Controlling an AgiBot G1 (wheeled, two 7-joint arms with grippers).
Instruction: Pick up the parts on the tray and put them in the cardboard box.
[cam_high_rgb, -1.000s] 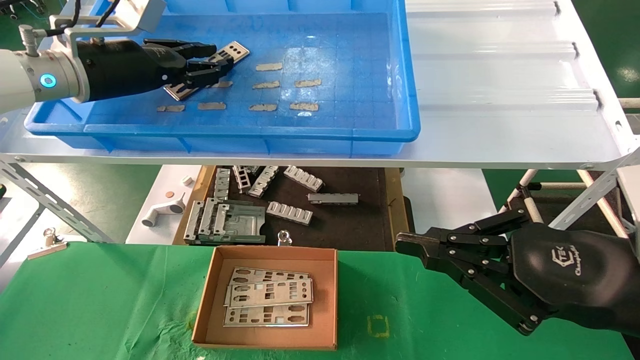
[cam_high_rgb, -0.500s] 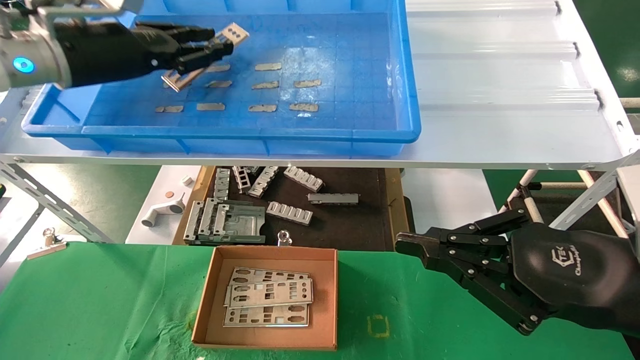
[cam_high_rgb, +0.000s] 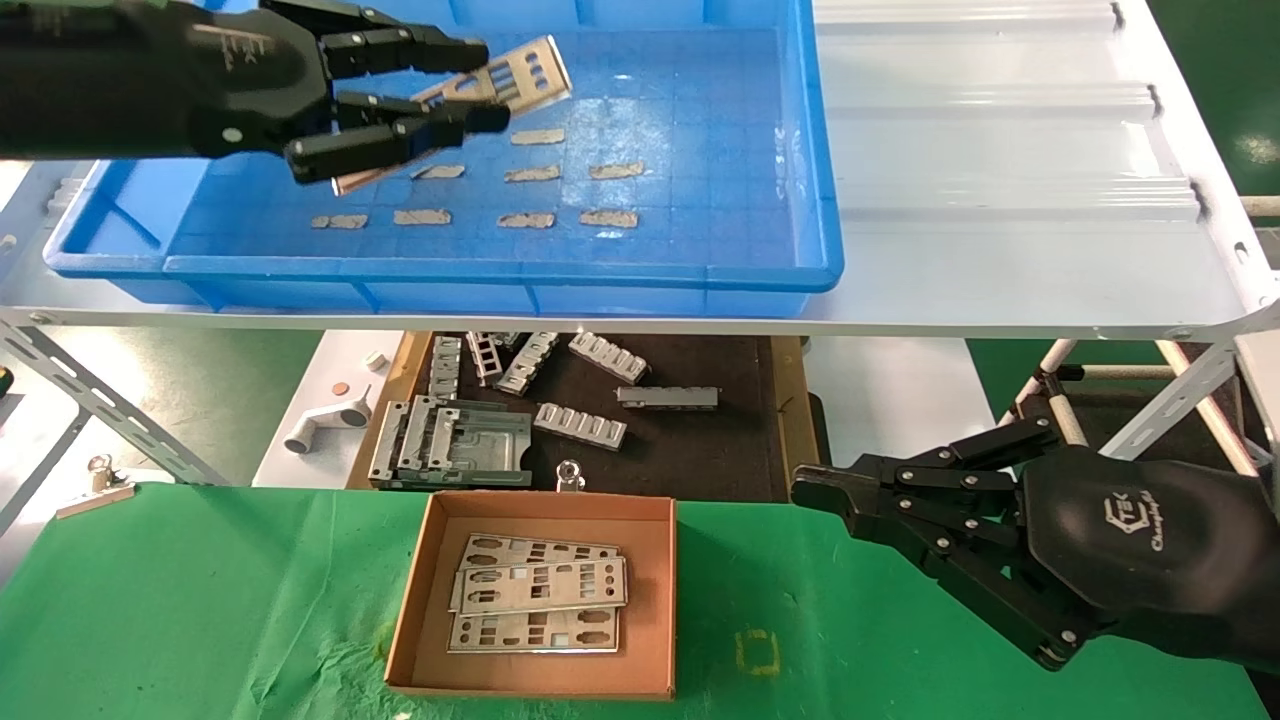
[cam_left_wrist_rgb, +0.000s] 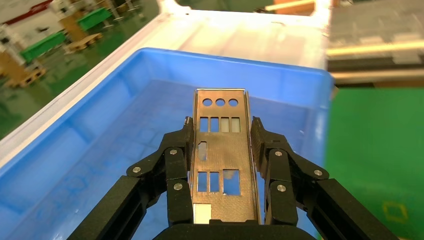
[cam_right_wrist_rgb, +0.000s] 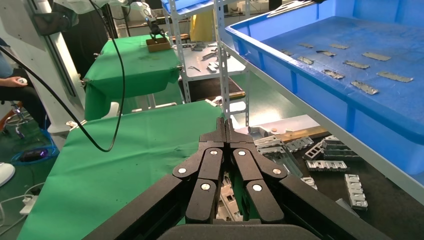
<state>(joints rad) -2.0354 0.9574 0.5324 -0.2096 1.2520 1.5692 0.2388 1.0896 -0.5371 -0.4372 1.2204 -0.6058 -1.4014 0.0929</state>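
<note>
My left gripper (cam_high_rgb: 478, 85) is shut on a silver punched plate (cam_high_rgb: 515, 75) and holds it lifted above the blue tray (cam_high_rgb: 500, 270). In the left wrist view the plate (cam_left_wrist_rgb: 222, 155) sits edge to edge between both fingers, over the tray floor (cam_left_wrist_rgb: 125, 145). The cardboard box (cam_high_rgb: 430, 610) lies on the green cloth at the front and holds three plates (cam_high_rgb: 540, 605). My right gripper (cam_high_rgb: 805, 490) is shut and empty, parked over the green cloth right of the box; it shows shut in the right wrist view (cam_right_wrist_rgb: 225, 125).
Several small grey strips (cam_high_rgb: 560, 190) lie on the tray floor. Below the white shelf (cam_high_rgb: 1000, 250) a dark mat (cam_high_rgb: 700, 440) holds grey slotted brackets (cam_high_rgb: 580, 425). A metal clip (cam_high_rgb: 95, 490) lies at the left edge.
My left gripper has lifted the plate off the tray floor and carried it up and to the right. The right arm has not moved.
</note>
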